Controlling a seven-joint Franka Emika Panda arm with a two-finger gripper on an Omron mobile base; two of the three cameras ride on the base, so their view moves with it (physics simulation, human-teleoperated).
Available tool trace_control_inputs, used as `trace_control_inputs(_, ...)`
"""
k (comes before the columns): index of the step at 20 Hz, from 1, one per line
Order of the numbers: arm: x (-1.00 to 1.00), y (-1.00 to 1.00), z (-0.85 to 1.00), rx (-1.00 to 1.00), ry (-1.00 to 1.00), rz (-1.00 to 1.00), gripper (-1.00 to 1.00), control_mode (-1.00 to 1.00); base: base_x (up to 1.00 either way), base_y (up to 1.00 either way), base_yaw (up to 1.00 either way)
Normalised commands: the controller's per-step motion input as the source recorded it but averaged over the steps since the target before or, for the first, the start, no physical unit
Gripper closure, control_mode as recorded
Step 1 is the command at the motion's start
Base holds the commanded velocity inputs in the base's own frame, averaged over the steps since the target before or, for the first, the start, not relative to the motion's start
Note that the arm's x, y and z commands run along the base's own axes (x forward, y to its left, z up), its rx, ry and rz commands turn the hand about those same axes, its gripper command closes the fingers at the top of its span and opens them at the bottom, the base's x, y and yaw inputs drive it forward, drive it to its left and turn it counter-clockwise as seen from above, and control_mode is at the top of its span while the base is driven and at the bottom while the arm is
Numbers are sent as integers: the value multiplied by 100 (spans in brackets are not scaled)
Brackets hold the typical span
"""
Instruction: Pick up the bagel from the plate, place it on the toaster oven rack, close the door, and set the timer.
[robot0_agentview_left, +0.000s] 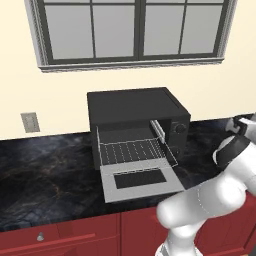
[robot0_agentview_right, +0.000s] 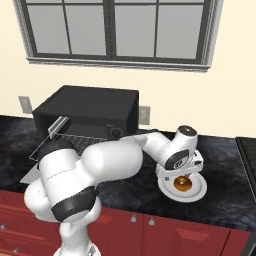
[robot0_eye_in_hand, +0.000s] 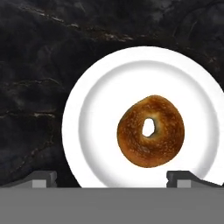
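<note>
So on the dark marble counter, the black toaster oven sits toward the back edge under the window. Its door is dropped flat open toward the front edge, and the toaster oven rack is slid partway out over it. Further right along the counter there's the plate, sitting near the front edge, with the bagel lying flat on it, a bit off-centre. The gripper hangs right above the plate, jaws spread wide with nothing between them, not touching the bagel.
</note>
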Motion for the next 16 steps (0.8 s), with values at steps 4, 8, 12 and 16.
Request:
trace_control_inputs(4,16,-14,-3,28,4,-13,-100,-100,0,0,0)
trace_control_inputs(8,9,-6,-7,28,1,-18,-100,-100,0,0,0)
trace_control_inputs(12,3,-7,-9,7,0,-28,-100,-100,0,0,0)
trace_control_inputs(16,1,-4,-15,0,0,-32,-100,-100,0,0,0)
